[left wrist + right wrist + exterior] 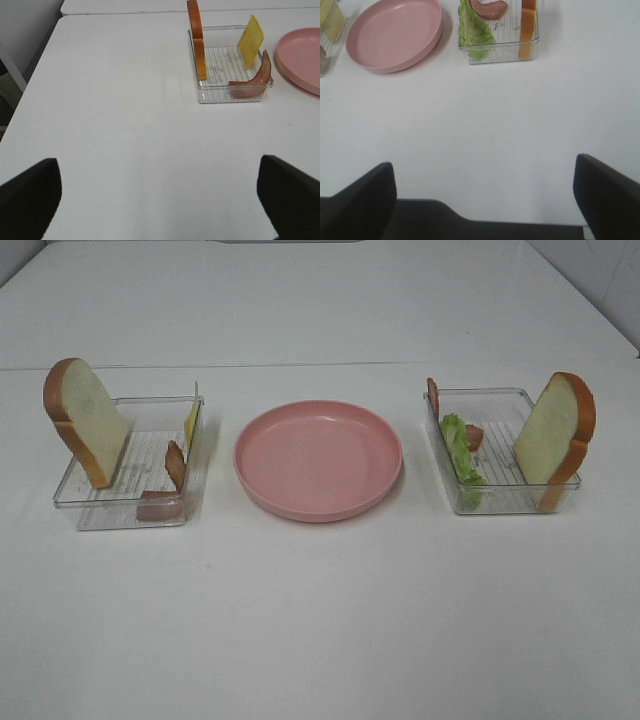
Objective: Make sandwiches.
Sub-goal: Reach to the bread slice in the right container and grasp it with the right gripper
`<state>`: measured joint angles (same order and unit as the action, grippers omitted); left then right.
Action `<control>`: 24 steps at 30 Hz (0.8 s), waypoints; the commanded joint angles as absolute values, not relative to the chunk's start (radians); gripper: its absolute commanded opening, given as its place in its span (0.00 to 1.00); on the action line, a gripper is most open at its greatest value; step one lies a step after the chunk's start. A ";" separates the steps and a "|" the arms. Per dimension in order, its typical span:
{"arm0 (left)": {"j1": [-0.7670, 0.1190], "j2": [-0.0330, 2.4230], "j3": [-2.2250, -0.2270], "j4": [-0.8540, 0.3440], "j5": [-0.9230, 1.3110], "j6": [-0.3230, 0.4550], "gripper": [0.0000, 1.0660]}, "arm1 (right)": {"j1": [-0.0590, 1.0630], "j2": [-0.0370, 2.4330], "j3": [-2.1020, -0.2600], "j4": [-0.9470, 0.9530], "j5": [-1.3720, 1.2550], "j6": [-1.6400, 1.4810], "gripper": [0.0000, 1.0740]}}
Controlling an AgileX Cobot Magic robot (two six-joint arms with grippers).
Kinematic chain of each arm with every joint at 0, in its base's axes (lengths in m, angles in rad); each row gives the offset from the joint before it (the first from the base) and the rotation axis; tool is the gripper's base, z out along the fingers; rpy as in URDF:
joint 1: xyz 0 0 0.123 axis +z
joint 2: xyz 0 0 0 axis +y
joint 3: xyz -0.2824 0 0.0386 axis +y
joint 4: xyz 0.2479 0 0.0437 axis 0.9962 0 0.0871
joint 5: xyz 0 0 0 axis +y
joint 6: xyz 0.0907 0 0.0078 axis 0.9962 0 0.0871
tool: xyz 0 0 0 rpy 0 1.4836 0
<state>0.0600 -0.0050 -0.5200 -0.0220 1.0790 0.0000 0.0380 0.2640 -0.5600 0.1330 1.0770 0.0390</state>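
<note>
Left tool (157, 167) and right tool (483, 162) gape empty, so we should grip the right-edge bread slice (88, 420) on the desk (320, 620) by its crust.

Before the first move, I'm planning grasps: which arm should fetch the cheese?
Left. The cheese leans in the left tray, in front of the open left gripper; the right tray shows none.

Two trays (150, 440) (500, 440); two bread slices (88, 420) (555, 430); two bacon strips (175, 462) (473, 435); one lettuce leaf (462, 455); one cheese slice (250, 41); one pink plate (318, 455)
</note>
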 commanded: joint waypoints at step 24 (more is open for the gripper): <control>0.058 -0.020 -0.517 -0.026 1.075 -0.008 0.93 | 0.034 1.591 -1.392 0.074 1.111 0.076 0.85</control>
